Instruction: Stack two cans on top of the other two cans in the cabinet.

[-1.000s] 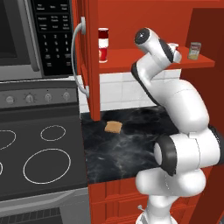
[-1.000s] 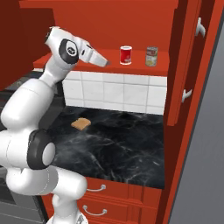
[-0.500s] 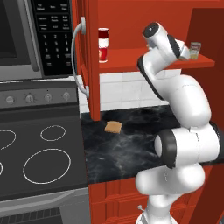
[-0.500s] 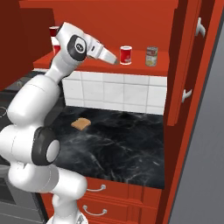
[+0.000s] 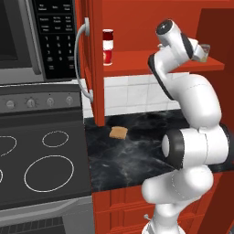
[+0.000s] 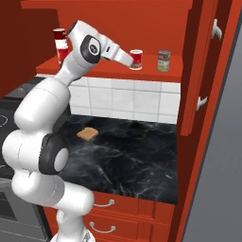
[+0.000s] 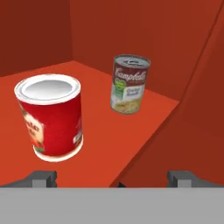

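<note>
Jaws (image 7: 111,178) stand released and empty, wide enough to take the red-and-white can (image 7: 50,117) just ahead to their left; the olive-green can (image 7: 129,84) waits farther ahead on the cabinet (image 7: 144,127) shelf as a base.

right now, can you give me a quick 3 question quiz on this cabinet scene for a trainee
1. True or false: the gripper is shut on the red-and-white can in front of it.
2. Multiple choice: on the black counter lies a) a slice of bread b) a spoon c) a cup.
3. Fill in: at the left end of the cabinet shelf, one can already stands ___ another can.

Key:
1. False. The fingers stand apart and the can sits free on the shelf, beside the olive-green can.
2. a, the slice of bread.
3. On top of; see the stacked cans.
</note>
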